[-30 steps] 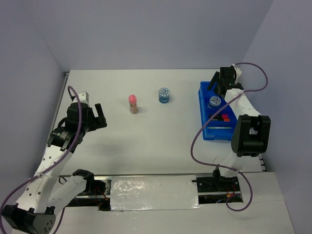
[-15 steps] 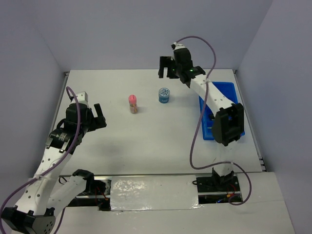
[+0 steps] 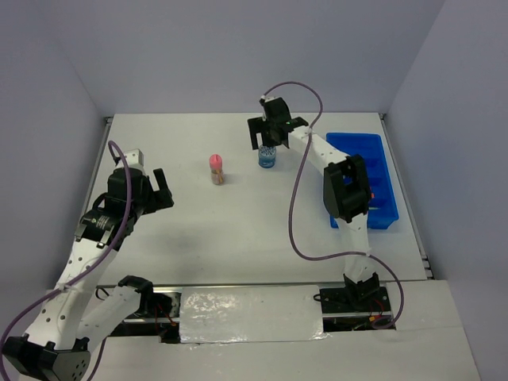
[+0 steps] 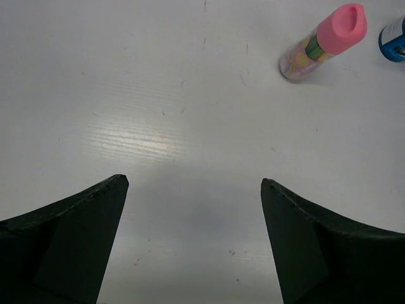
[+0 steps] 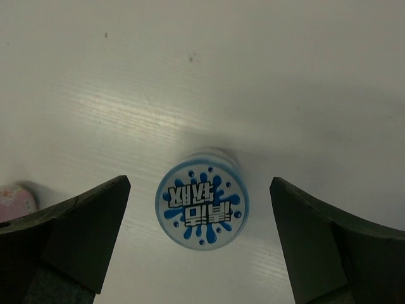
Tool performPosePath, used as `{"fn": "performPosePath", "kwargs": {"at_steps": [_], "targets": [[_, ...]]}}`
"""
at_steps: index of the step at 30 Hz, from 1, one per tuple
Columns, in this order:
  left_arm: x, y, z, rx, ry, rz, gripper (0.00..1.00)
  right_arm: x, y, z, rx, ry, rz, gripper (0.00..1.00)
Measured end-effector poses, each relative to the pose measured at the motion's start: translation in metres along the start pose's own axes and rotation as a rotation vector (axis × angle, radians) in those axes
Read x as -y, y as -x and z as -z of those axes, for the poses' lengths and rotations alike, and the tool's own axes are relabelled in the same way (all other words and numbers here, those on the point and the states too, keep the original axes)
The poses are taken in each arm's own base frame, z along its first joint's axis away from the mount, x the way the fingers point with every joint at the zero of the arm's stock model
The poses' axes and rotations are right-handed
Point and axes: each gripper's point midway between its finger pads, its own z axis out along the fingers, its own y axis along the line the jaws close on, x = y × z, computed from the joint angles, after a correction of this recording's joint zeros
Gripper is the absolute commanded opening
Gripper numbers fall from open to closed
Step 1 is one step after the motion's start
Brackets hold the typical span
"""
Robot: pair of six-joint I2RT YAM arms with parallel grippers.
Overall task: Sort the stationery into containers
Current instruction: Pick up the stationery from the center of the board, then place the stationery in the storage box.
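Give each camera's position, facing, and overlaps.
Top external: high behind the robot, looking down at the white table; both arms show.
Left wrist: behind the left hand, facing table and pink-capped tube; black fingers show.
Right wrist: behind the right hand, directly above the round blue-white jar; fingers show.
Shared: all three show the jar.

Plastic pretty much everywhere you look
Your table [image 4: 158, 95] is white, faintly grained, satin with small scuffs; the jar [image 5: 202, 206] has a glossy printed top, the tube [image 4: 323, 41] a smooth matt pink cap, the tray [image 3: 385, 182] is smooth blue plastic.
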Motion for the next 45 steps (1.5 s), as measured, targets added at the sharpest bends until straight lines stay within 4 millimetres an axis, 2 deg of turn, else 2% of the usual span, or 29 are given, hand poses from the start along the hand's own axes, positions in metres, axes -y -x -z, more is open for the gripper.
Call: {"fn": "performPosePath", "kwargs": {"at_steps": [6, 8, 10, 11, 12, 14, 15, 16, 19, 22, 26, 28, 30, 31, 33, 35, 37, 39, 41, 43, 45], "targets": [[0.0, -0.001, -0.001, -0.005, 0.002, -0.001, 0.99, -0.006, -0.039, -0.006, -0.078, 0.027, 0.023, 0.99], [0.0, -0.001, -0.002, -0.007, 0.003, -0.002, 0.99, -0.007, -0.042, -0.007, -0.085, 0.026, 0.025, 0.98], [0.0, -0.001, -0.002, -0.007, 0.002, -0.002, 0.99, -0.007, -0.041, -0.007, -0.082, 0.023, 0.026, 0.87], [0.0, -0.001, -0.002, -0.006, 0.002, -0.002, 0.99, -0.007, -0.04, -0.007, -0.077, 0.022, 0.028, 0.77], [0.0, -0.001, -0.002, -0.006, 0.002, -0.002, 0.99, -0.006, -0.039, -0.007, -0.075, 0.016, 0.028, 0.6], [0.0, -0.001, -0.002, -0.006, 0.002, -0.002, 0.99, -0.005, -0.038, -0.008, -0.07, 0.013, 0.02, 0.47], [0.0, -0.001, -0.002, -0.006, 0.002, -0.002, 0.99, -0.005, -0.038, -0.008, -0.067, 0.01, 0.024, 0.34], [0.0, -0.001, -0.002, -0.006, 0.002, -0.002, 0.99, -0.004, -0.038, -0.008, -0.066, 0.007, 0.023, 0.3], [0.0, -0.001, -0.002, -0.006, 0.002, -0.002, 1.0, -0.003, -0.038, -0.007, -0.06, -0.001, 0.019, 0.25], [0.0, -0.001, -0.001, -0.006, 0.002, -0.002, 0.99, -0.002, -0.041, 0.004, -0.05, 0.009, 0.007, 0.23], [0.0, 0.0, 0.0, 0.0, 0.0, 0.0, 0.99, 0.007, -0.039, 0.051, -0.001, 0.026, -0.044, 0.25], [0.0, 0.001, 0.001, 0.004, -0.002, 0.001, 0.99, 0.026, -0.025, 0.088, 0.072, -0.013, -0.093, 0.26], [0.0, 0.001, 0.002, 0.009, -0.004, 0.002, 0.99, 0.062, -0.004, 0.128, 0.167, -0.09, -0.174, 0.25], [0.0, 0.002, 0.003, 0.014, -0.006, 0.004, 0.99, 0.086, 0.008, 0.147, 0.225, -0.138, -0.231, 0.25], [0.0, 0.004, 0.006, 0.025, -0.011, 0.007, 0.99, 0.149, 0.025, 0.183, 0.335, -0.275, -0.357, 0.25], [0.0, 0.005, 0.009, 0.036, -0.015, 0.01, 0.99, 0.212, 0.022, 0.208, 0.409, -0.42, -0.477, 0.25], [0.0, 0.007, 0.011, 0.045, -0.019, 0.012, 0.99, 0.265, -0.005, 0.218, 0.419, -0.556, -0.577, 0.24], [0.0, 0.007, 0.011, 0.047, -0.02, 0.012, 0.99, 0.295, -0.042, 0.215, 0.369, -0.646, -0.65, 0.24], [0.0, 0.007, 0.01, 0.045, -0.021, 0.012, 0.99, 0.306, -0.076, 0.203, 0.289, -0.691, -0.689, 0.24], [0.002, 0.006, 0.01, 0.041, -0.027, 0.011, 0.99, 0.307, -0.093, 0.192, 0.239, -0.703, -0.703, 0.24], [0.002, 0.006, 0.01, 0.041, -0.031, 0.011, 0.99, 0.308, -0.1, 0.184, 0.22, -0.705, -0.719, 0.24]]}}
